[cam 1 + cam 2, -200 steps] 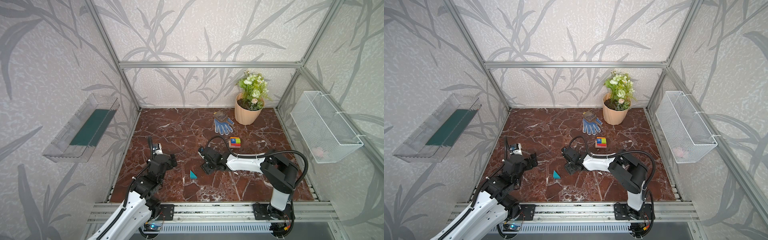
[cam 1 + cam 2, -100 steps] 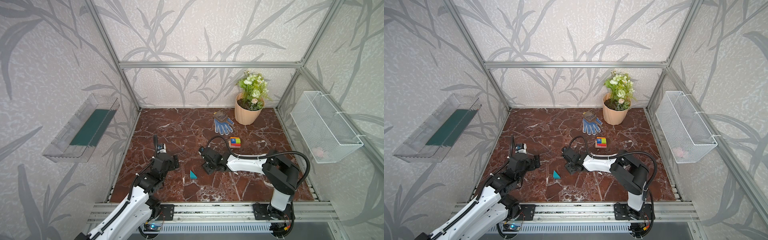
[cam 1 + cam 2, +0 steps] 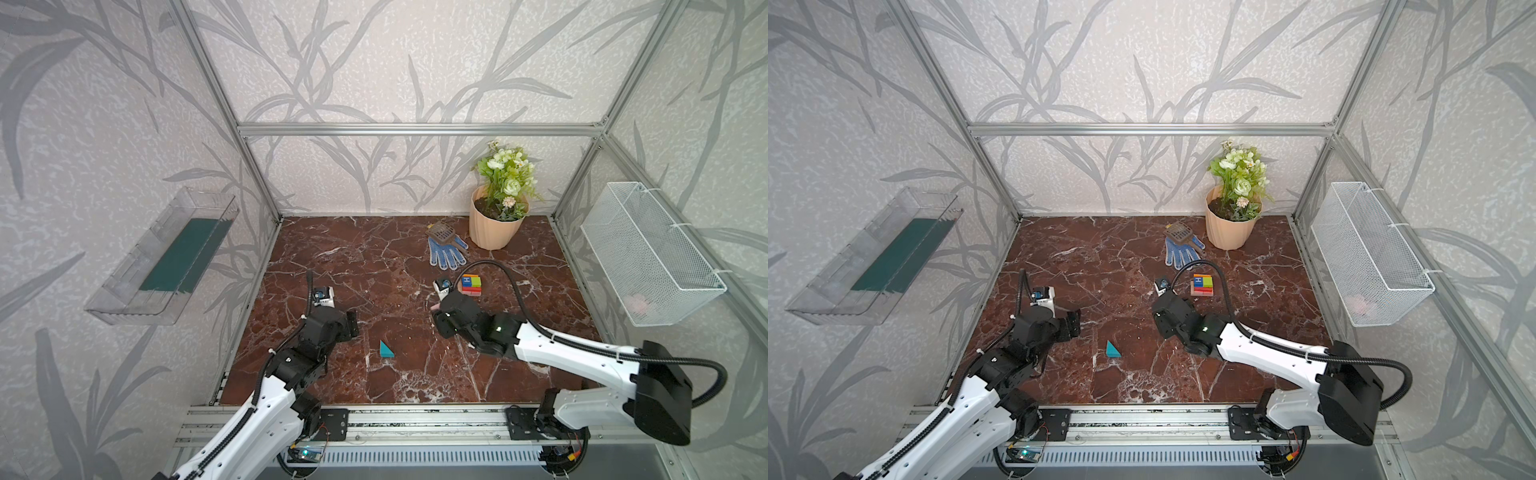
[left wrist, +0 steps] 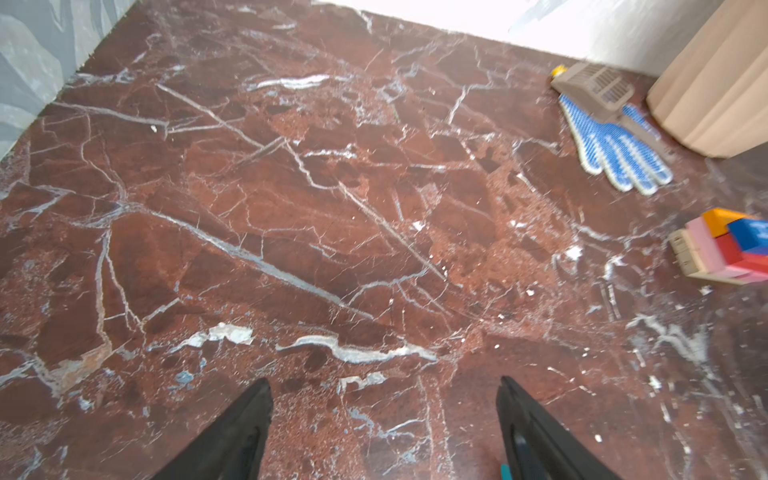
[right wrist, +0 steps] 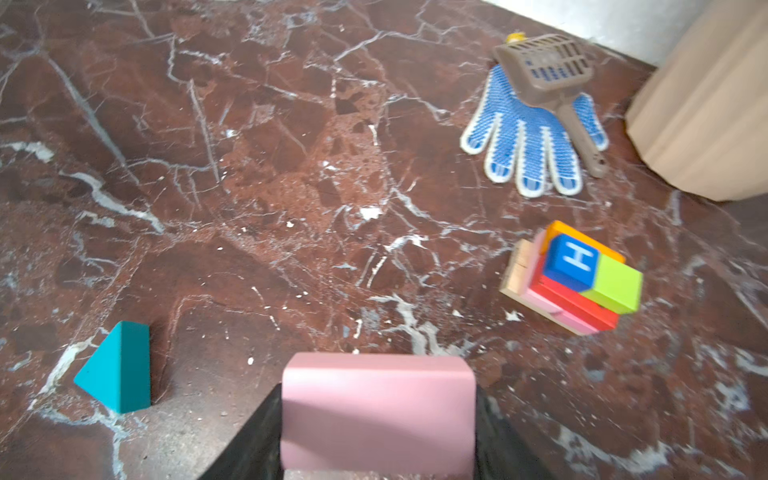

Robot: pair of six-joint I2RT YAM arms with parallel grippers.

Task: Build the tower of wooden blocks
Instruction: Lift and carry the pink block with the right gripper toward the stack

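The tower (image 3: pixel 471 284) (image 3: pixel 1202 284) is a low stack on the marble floor: tan bars, then pink, red and orange, with a blue "H" cube and a lime cube on top (image 5: pixel 577 278). My right gripper (image 5: pixel 378 399) is shut on a pink block (image 5: pixel 378 411); it hovers just left of and nearer than the stack (image 3: pixel 436 307). A teal wedge (image 3: pixel 385 349) (image 5: pixel 116 368) lies alone between the arms. My left gripper (image 4: pixel 384 386) is open and empty, left of and just beyond the wedge (image 3: pixel 351 324).
A peach flowerpot (image 3: pixel 494 226) stands at the back right. A blue dotted glove (image 3: pixel 446 253) with a brown scoop (image 3: pixel 441 230) on it lies beside the pot. A wire basket (image 3: pixel 648 253) hangs on the right wall, a clear tray (image 3: pixel 166 257) on the left.
My right gripper has carried the pink block back and to the right, toward the tower. The left arm has edged right and its jaws have narrowed slightly.
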